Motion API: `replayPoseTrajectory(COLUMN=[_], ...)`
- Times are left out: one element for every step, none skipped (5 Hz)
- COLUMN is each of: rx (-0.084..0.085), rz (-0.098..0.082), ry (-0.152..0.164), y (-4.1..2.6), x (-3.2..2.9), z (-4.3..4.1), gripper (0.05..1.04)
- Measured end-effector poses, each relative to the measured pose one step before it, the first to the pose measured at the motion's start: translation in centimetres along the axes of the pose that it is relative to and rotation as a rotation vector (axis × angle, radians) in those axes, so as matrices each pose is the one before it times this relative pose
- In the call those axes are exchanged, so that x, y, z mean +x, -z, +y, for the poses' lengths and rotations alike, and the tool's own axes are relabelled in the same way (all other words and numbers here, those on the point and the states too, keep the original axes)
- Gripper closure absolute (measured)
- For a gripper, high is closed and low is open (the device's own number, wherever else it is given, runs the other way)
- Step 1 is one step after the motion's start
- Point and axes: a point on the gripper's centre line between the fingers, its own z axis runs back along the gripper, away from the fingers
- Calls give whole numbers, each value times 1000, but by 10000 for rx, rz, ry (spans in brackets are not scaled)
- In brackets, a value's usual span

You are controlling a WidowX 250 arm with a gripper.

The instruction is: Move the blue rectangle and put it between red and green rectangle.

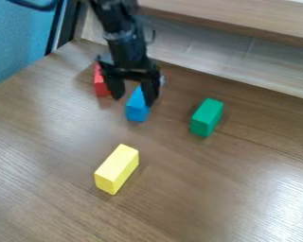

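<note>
We see the tool [134,101] low over the counter [46,189], in the upper part of the view, left of the middle. It hangs down from the black arm [125,42], which comes in from the top edge. The tool is released: its two fingers stand apart, one at each side of the back part of the blue block [138,111], and we make out a gap between the block and the finger on the view's left. The other finger covers some of the block's right side, and we cannot tell whether the two touch.

The blue block lies on the counter, its near end toward us, between the red block [100,84] and the green block [207,116]. It is nearer to the red one and apart from the green one. We see the red block just beside the tool on the view's left, partly hidden behind a finger. The green block lies to the right, on its long side. Closer to us, the yellow block [117,168] lies at a slant, well apart from the tool.

Behind the blocks we see a pale wood panel [211,54] with a wooden ledge [243,18] above it. At the upper left are a blue wall [15,54], a dark post [68,21] and a dark cable [34,5].
</note>
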Motion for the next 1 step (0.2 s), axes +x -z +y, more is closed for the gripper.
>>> replayPoseTrajectory(rx=[-17], rz=[-468], ry=[-421], y=[-2523], x=[-1569], z=[1620], gripper=[83])
